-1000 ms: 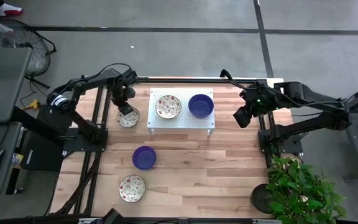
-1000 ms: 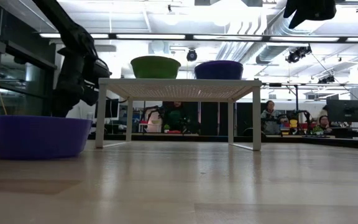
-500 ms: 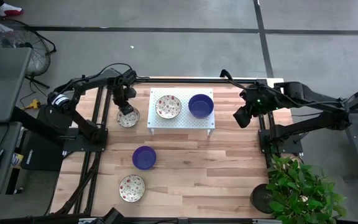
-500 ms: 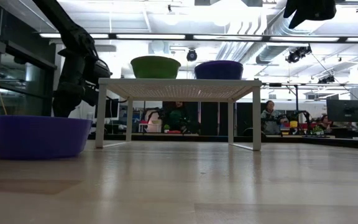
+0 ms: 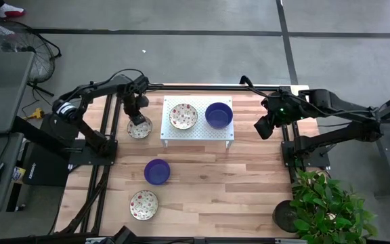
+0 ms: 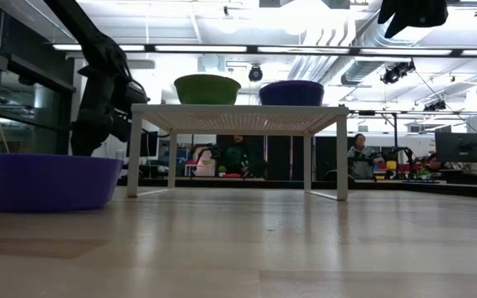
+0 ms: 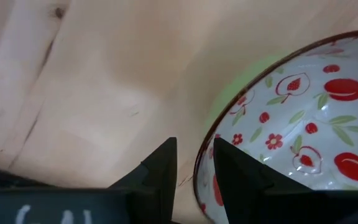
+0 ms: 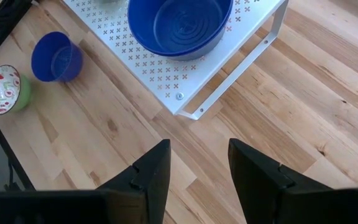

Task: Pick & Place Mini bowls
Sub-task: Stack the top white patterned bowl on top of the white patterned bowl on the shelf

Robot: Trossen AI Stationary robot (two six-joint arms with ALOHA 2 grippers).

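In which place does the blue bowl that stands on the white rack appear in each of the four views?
High view: blue bowl on the right half of the white rack, above picture centre.
Low view: the bowl stands on the rack top, right of the green-sided bowl.
Right wrist view: it fills the top centre, on the rack.
Left wrist view: not in it.
Shared landmark: the white rack.

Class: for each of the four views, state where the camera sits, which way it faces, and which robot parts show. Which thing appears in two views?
High: overhead, facing down; both arms.
Low: table height, level; left arm beside rack.
Left wrist: fingers astride patterned bowl rim.
Right wrist: above the table, open fingers.
Shared: blue bowl on the rack, seen high and right wrist.
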